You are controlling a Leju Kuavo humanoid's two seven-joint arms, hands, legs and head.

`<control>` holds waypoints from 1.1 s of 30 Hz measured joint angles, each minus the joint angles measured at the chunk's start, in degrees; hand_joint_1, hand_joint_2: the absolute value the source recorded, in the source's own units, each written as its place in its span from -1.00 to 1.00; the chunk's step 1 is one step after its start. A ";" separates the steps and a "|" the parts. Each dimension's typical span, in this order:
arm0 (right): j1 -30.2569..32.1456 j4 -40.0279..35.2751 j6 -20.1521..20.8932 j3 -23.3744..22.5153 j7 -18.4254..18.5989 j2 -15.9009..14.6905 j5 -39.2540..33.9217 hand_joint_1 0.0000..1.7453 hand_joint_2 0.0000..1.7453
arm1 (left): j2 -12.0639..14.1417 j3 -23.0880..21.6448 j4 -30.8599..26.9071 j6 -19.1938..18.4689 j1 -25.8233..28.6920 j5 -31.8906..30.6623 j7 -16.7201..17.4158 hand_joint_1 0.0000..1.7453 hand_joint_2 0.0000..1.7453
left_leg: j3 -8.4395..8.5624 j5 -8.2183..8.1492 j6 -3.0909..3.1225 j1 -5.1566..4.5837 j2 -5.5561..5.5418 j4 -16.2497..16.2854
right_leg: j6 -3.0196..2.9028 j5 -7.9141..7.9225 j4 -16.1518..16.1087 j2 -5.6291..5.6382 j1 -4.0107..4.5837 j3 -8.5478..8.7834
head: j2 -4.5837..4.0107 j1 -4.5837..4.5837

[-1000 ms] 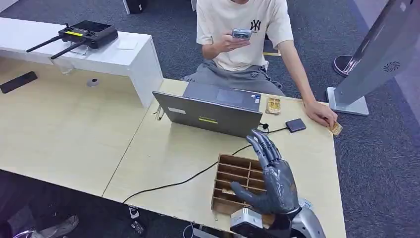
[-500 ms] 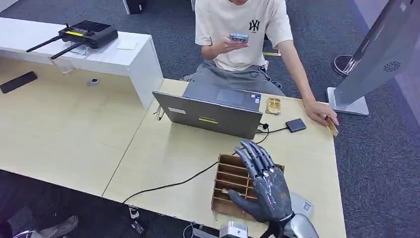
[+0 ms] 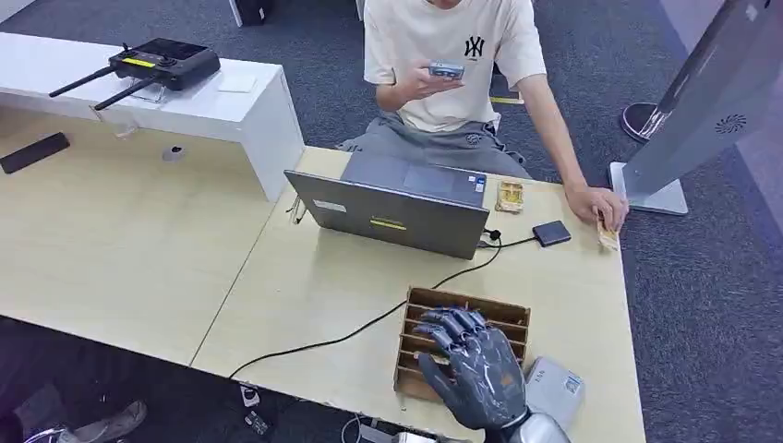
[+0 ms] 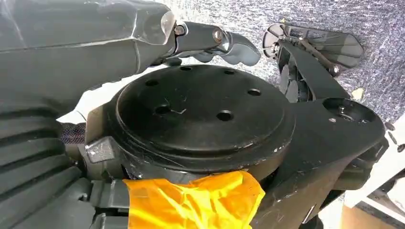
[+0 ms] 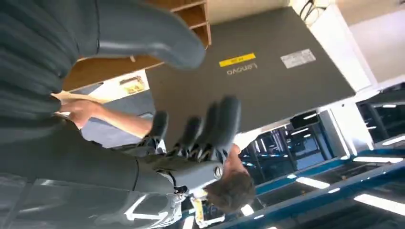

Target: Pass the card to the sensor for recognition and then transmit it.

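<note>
My right hand hovers low over the wooden slotted box at the table's front edge, fingers spread and bent downward, holding nothing. In the right wrist view the hand has its dark fingers apart, with the box and the laptop lid beyond them. A small black square sensor lies on the table right of the laptop, on a cable. A person's hand holds a tan card at the table's right edge. My left hand hangs down with nothing in it.
A grey laptop stands open toward the seated person. A tan stack of cards lies behind it. A white box sits by my right wrist. A black cable crosses the table. A grey kiosk stand rises at the right.
My right hand has dropped from upright in front of the laptop down over the wooden box, its fingers bending forward. The person's hand has tilted the card at the table edge.
</note>
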 joint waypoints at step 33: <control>-4.97 9.33 -0.90 6.88 3.96 -0.96 2.08 -0.02 1.00 | 0.04 2.18 0.00 -0.02 0.04 -1.86 0.39 -1.00 1.00 | 0.00 0.00 0.00 0.00 -0.01 0.00 | 0.00 0.00 0.00 -0.03 0.00 0.01 | 0.00 0.02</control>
